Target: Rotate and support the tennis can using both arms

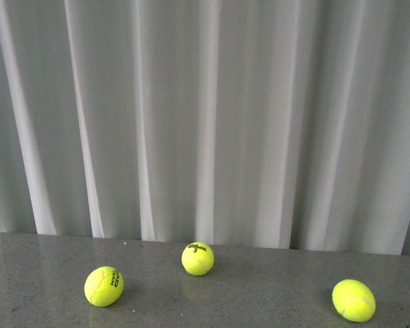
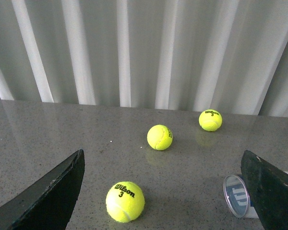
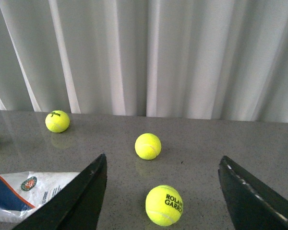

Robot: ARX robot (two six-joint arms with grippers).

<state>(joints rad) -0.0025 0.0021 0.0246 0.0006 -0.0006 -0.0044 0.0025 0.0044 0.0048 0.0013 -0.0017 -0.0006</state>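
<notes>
Two pincers, both spread wide and empty: the left pincer (image 2: pixel 162 152) and the right pincer (image 3: pixel 163 157) hang over the worktop (image 1: pixel 260 287). The tennis can (image 3: pixel 24 191) lies flat on its side, outside both gaps, its labelled flank just beside a right finger (image 3: pixel 81 196), its capped end just beside a left finger (image 2: pixel 271 191). Likely it lies between the two; neither looks clearly nearer.

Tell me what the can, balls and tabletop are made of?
Can: likely thin clear plastic; its round end is see-through, label glossy. Balls: matte fuzzy felt. Tabletop: polished speckled grey stone or laminate, faintly mirroring the balls.
</notes>
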